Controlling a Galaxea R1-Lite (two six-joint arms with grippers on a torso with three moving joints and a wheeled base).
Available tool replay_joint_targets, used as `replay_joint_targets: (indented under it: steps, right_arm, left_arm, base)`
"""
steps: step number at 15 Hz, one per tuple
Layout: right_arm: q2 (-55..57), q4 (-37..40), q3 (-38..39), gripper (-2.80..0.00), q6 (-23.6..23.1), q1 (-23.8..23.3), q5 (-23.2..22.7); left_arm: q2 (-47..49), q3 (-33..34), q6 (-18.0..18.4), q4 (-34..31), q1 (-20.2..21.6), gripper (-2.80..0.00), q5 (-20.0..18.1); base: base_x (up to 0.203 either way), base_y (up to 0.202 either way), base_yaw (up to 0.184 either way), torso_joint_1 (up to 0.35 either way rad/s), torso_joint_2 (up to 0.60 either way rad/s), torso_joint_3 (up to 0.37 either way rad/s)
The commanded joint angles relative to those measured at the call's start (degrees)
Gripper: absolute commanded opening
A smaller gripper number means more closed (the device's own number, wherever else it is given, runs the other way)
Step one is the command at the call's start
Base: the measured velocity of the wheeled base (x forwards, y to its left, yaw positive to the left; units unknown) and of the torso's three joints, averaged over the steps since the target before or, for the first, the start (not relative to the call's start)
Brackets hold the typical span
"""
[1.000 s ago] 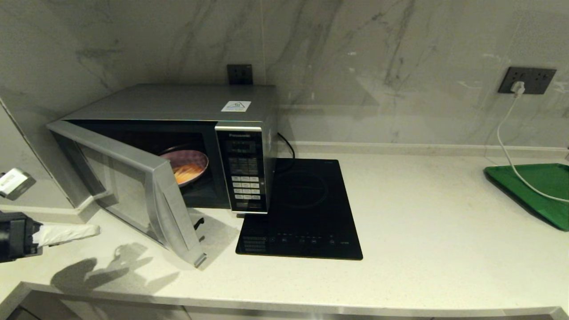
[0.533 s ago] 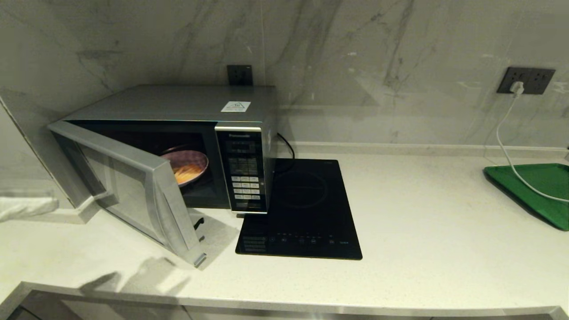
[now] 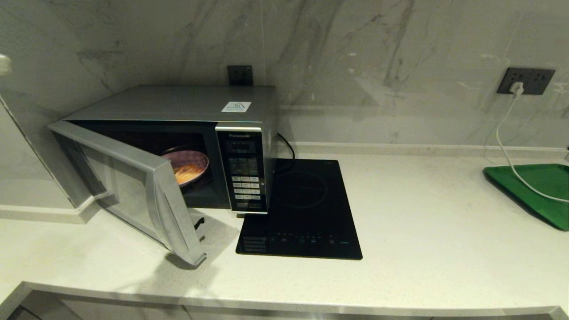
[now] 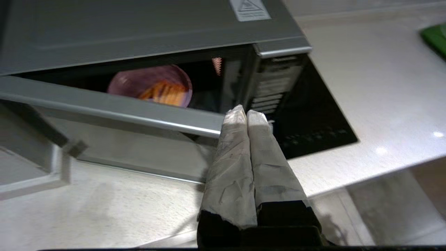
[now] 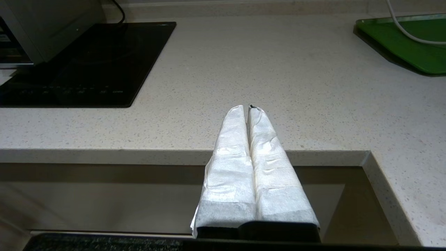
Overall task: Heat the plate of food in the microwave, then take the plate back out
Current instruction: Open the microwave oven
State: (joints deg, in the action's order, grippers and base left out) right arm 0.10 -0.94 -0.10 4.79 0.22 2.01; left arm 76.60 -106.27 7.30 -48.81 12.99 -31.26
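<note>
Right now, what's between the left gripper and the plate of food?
In the left wrist view, the microwave door's top edge crosses between the shut left gripper and the plate of food inside the cavity.

My left gripper (image 4: 247, 115) has swung up from nine o'clock beside the microwave's (image 3: 178, 106) open door (image 3: 133, 186), almost out of the head view. Its shadow has moved right along the counter (image 3: 422, 222) at seven o'clock.
</note>
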Motion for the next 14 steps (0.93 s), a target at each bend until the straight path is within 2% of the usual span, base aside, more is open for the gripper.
replay_joint_targets:
  steps: [1, 3, 5, 9, 14]
  right_arm:
    - [-0.01, -0.03, 0.01, -2.8, 0.04, 0.09, 0.01]
    - [-0.01, -0.03, 0.01, -2.8, 0.04, 0.04, 0.01]
    - [-0.01, -0.03, 0.01, -2.8, 0.04, 0.04, 0.01]
    - [-0.01, -0.03, 0.01, -2.8, 0.04, 0.06, 0.01]
    - [-0.01, -0.03, 0.01, -2.8, 0.04, 0.04, 0.01]
  left_arm:
    - [3.88, -0.48, -3.36, 0.49, -9.2, -2.8, 13.4]
    - [7.71, -0.07, -5.94, 0.77, -11.99, -2.8, 16.93]
    - [10.25, 0.0, -6.31, 0.78, -12.95, -2.8, 17.87]
    - [16.13, 0.1, -7.72, 1.06, -14.79, -2.8, 24.23]
    - [20.67, 0.01, -8.01, 3.6, -16.04, -2.8, 24.83]
  base:
    - [0.0, 0.0, 0.0, 0.0, 0.0, 0.0]
    - [0.0, 0.0, 0.0, 0.0, 0.0, 0.0]
    - [0.0, 0.0, 0.0, 0.0, 0.0, 0.0]
    - [0.0, 0.0, 0.0, 0.0, 0.0, 0.0]
    - [0.0, 0.0, 0.0, 0.0, 0.0, 0.0]
